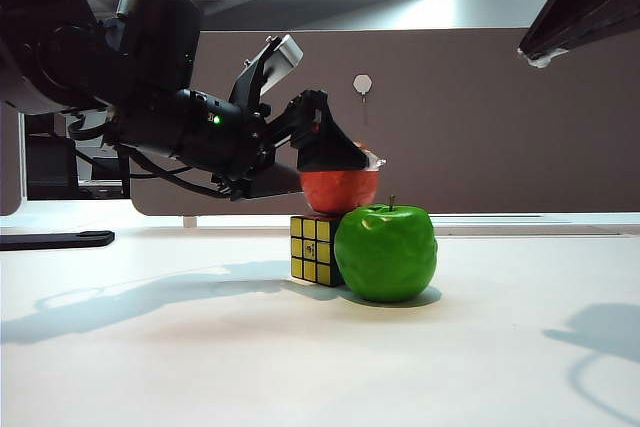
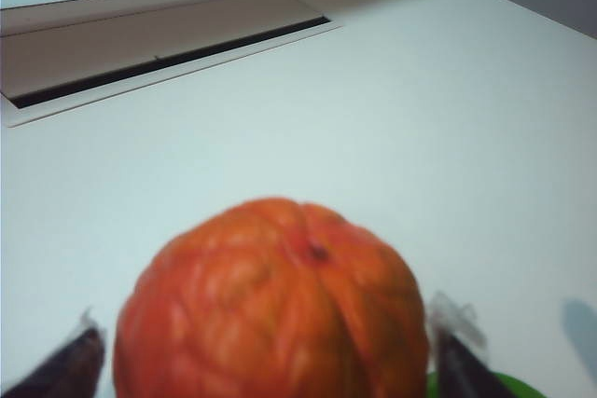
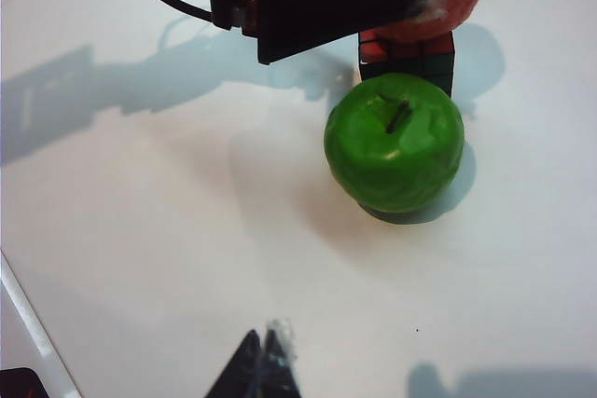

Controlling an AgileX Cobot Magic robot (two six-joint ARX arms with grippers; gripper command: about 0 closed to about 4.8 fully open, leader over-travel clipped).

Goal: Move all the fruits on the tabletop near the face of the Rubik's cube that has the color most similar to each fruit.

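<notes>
Nearest, the green apple [image 1: 386,252] is seen parked touching the Rubik's cube [image 1: 313,248], behind it the orange-red fruit [image 1: 338,190] sits atop the cube between the wide-spread left gripper [image 2: 266,361] fingers (release apparently under way), while the right gripper [image 3: 259,365], fingertips together, is held back over bare tabletop [image 1: 200,357].

The Rubik's cube [image 1: 315,248] sits on the white tabletop [image 1: 200,347], yellow face toward the exterior camera, red face up. The wrinkled orange-red fruit [image 1: 338,190] rests atop it, at its 12 o'clock. The glossy green apple [image 1: 386,252], stem up, touches the cube at its 3 o'clock.
</notes>
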